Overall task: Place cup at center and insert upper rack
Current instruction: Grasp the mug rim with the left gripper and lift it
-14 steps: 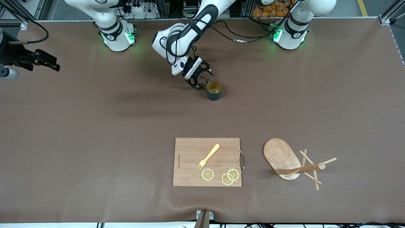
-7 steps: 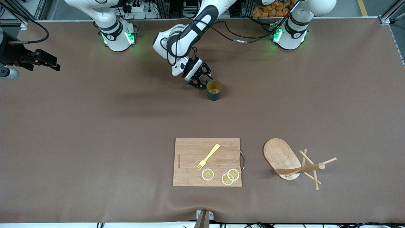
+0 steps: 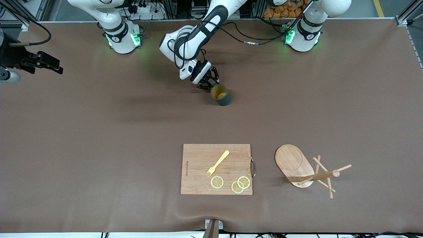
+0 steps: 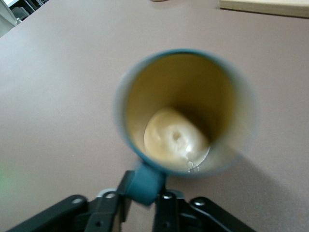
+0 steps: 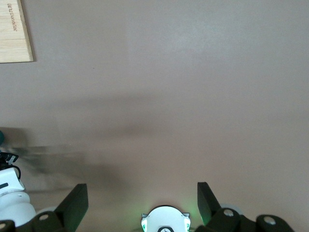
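Observation:
The dark teal cup [image 3: 220, 95] with a mustard-yellow inside is near the robots' side of the table, tilted toward my left gripper [image 3: 209, 84]. In the left wrist view the cup [image 4: 188, 111] fills the frame, and the left gripper [image 4: 145, 195] is shut on its loop handle [image 4: 145, 183]. The wooden mug tree [image 3: 294, 162] stands upright near the front camera, toward the left arm's end, with its post [image 3: 314, 177] and pegs pointing away from the oval base. My right gripper [image 5: 140, 200] is open and empty, held high over bare table.
A rectangular wooden cutting board [image 3: 198, 165] lies beside the mug tree, bearing a yellow fork [image 3: 218, 163] and three lemon slices [image 3: 217, 182]. The brown mat [image 3: 99, 132] is bare between the cup and the board.
My left gripper moved in and shut on the cup's handle. The cup, upright before, now tilts toward the gripper. The right arm has not moved.

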